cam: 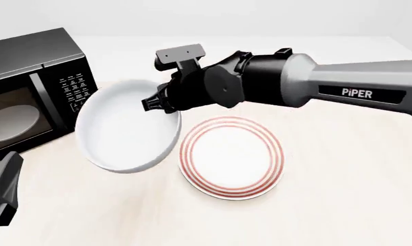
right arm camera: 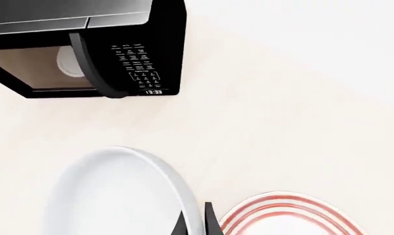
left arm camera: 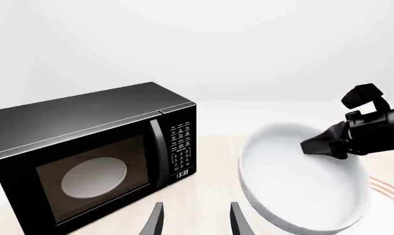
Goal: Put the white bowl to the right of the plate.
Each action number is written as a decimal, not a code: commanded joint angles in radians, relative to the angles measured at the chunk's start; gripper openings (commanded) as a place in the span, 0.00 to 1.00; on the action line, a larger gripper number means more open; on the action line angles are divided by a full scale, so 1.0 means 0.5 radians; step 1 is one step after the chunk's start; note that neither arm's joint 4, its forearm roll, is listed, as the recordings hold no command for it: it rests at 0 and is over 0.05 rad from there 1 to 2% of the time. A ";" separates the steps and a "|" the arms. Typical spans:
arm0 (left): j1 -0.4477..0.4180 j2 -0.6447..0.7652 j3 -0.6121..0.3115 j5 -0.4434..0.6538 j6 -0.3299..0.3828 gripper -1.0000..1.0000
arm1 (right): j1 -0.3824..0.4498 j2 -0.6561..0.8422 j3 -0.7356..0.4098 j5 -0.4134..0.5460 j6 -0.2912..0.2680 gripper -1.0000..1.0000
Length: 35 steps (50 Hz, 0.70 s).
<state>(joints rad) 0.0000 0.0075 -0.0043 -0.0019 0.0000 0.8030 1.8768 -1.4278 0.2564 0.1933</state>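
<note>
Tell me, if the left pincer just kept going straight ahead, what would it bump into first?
Probably the microwave: the left pincer looks open and aims between its keypad corner and the white bowl. Depth is unclear, so it might slip past.

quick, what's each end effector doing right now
Left end effector: open, holding nothing.
Right end effector: shut on the bowl rim, bowl tilted, left of the plate.

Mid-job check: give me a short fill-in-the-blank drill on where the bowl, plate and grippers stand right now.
1. The right gripper is shut on the rim of the white ____.
2. In the front view, the white bowl sits between the plate and the ____.
3. The plate's rim carries concentric rings coloured ____.
4. The left gripper holds nothing and its fingers are ____.

Missing words: bowl; microwave; red; open
</note>
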 commanded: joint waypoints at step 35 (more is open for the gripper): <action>0.000 0.000 0.000 0.000 0.000 1.00 | -1.350 -1.380 1.503 -0.506 0.125 0.00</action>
<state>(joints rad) 0.0000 0.0075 -0.0043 -0.0019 0.0000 0.2759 1.3145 -0.8056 0.0427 0.2425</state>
